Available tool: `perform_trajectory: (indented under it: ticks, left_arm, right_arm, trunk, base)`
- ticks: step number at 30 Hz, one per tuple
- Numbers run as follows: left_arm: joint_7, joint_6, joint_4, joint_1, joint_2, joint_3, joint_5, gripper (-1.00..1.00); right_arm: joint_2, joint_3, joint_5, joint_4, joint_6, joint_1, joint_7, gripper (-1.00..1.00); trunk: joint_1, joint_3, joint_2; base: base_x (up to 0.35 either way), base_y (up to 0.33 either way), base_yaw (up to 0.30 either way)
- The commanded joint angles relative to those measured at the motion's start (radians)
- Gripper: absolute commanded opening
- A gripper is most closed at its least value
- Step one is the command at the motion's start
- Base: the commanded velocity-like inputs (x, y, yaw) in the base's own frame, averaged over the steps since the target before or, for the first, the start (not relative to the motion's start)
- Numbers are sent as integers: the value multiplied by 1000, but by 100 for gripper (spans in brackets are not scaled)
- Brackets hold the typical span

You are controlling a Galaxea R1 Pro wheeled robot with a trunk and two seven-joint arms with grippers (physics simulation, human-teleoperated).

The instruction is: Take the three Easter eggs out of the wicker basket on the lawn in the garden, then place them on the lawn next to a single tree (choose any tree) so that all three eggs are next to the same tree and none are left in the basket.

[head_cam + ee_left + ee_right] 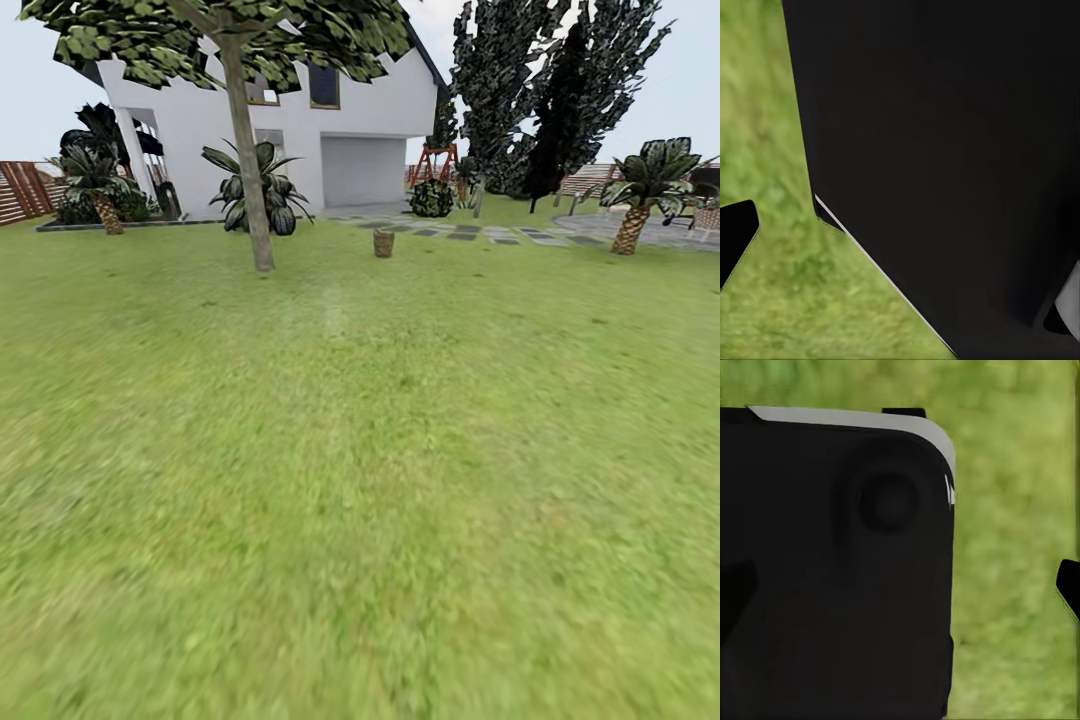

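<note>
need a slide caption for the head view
Wide lawn leading to a distant wicker basket right of a pale-trunked tree, white house behind.

Foreground: a large black robot body panel (pixel 945 165) with a thin pale edge is seen.
Background: mottled green lawn (pixel 772 285).
Edge: one black fingertip (pixel 735 232) is seen over grass.

No readable text, labels, brands, numbers or signs appear anywhere. The white house (pixel 300 120) has plain walls and a blank garage door, the wooden fence (pixel 22 190) is unmarked (bare slats), and the wicker basket (pixel 384 242) carries no label.
</note>
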Motion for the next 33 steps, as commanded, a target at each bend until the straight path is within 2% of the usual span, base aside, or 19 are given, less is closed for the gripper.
perform_trajectory:
  ticks: [1, 33]
  left_arm:
    - [0, 0, 0, 0, 0, 1, 0, 100]
    - [0, 0, 0, 0, 0, 1, 0, 100]
  right_arm:
    - [0, 0, 0, 1, -3, -1, -1, 100]
    - [0, 0, -1, 1, -3, -1, -1, 100]
  trunk:
    - [1, -1, 0]
    - [1, -1, 0]
  base:
    - [340, 0, 0]
    - [340, 0, 0]
